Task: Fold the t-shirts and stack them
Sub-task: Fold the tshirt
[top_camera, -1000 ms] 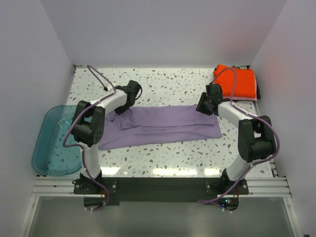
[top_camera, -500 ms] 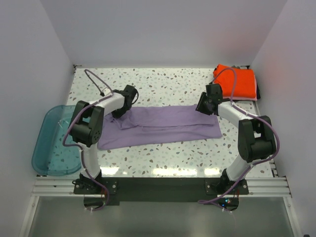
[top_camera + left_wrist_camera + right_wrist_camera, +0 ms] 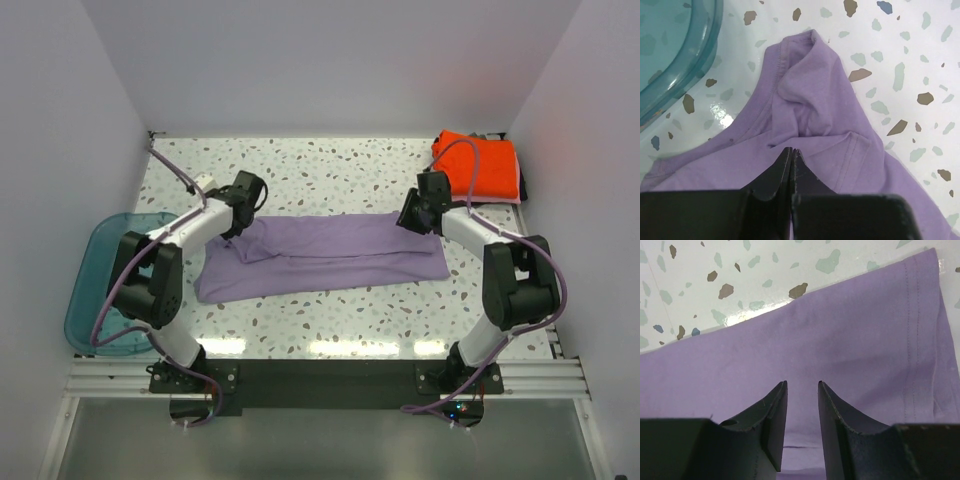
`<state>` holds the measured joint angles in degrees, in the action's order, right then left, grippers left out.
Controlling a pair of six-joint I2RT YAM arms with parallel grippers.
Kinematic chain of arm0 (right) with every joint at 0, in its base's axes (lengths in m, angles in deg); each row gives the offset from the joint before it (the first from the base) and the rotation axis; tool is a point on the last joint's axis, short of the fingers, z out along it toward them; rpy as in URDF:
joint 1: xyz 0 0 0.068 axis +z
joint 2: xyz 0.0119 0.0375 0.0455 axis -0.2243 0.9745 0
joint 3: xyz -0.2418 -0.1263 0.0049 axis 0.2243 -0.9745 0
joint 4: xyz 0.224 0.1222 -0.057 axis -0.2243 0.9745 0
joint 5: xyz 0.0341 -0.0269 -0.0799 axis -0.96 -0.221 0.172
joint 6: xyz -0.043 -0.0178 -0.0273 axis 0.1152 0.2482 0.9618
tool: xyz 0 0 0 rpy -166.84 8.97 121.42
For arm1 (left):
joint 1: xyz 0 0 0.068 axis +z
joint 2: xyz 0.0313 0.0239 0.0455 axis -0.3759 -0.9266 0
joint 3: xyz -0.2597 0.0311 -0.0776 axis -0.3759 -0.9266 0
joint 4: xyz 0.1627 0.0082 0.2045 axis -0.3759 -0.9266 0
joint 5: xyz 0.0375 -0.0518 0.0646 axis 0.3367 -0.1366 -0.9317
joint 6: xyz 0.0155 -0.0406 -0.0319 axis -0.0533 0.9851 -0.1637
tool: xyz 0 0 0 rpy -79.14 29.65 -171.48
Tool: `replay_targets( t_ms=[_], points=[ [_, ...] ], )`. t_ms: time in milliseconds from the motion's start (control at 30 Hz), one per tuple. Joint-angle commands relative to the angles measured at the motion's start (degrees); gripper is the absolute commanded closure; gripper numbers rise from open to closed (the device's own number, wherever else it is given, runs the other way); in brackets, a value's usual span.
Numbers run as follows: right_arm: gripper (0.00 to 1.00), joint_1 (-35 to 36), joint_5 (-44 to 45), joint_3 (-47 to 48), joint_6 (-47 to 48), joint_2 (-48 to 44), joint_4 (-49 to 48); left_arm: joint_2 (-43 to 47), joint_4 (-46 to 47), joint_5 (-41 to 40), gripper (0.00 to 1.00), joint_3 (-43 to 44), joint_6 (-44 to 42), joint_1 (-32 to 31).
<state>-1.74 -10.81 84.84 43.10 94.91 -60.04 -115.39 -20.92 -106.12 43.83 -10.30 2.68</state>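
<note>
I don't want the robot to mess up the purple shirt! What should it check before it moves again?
1. Left hand pinching the purple t-shirt: not ok, it is shut on nothing, above the cloth.
2. Right hand gripping the other end: not ok, its jaws stand apart over the cloth.
3. Shirt lying smooth: not ok, the left end is bunched up.
4. Orange t-shirt out of the way: ok, it sits in the far right corner, apart from the purple one.
5. Teal tub clear of the shirt: ok, it is beside the shirt, not touching.
</note>
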Motion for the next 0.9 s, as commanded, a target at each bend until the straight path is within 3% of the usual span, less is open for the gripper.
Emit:
replay_targets(
  t_ms=[0, 100, 267, 433, 667, 867],
  points=[
    [0.66, 0.6, -1.1, -0.2, 0.8, -3.2, -2.8, 4.2, 4.9, -1.1, 1.00, -3.4, -1.8, 1.0],
    [0.66, 0.9, -1.2, -0.1, 0.8, -3.3, -2.8, 5.2, 10.5, 3.0, 1.00, -4.8, -7.9, 1.0],
    [0.66, 1.2, -0.9, -0.3, 0.6, -3.9, -2.5, 3.2, 12.0, 4.7, 0.66, -2.9, -9.3, -2.6],
    [0.66, 1.1, -0.4, -0.6, 0.8, -4.6, -2.1, 0.0, 7.5, 3.9, 0.50, -0.6, -4.7, -4.3],
    [0.66, 1.1, -0.2, -0.9, 0.8, -5.1, -1.9, -3.6, 5.3, 4.5, 0.41, 2.1, -2.4, -6.5],
    [0.66, 1.1, 0.2, -1.1, 0.9, -5.3, -1.6, -3.9, 6.5, 6.1, 0.41, 1.8, -3.0, -7.1]
  ],
)
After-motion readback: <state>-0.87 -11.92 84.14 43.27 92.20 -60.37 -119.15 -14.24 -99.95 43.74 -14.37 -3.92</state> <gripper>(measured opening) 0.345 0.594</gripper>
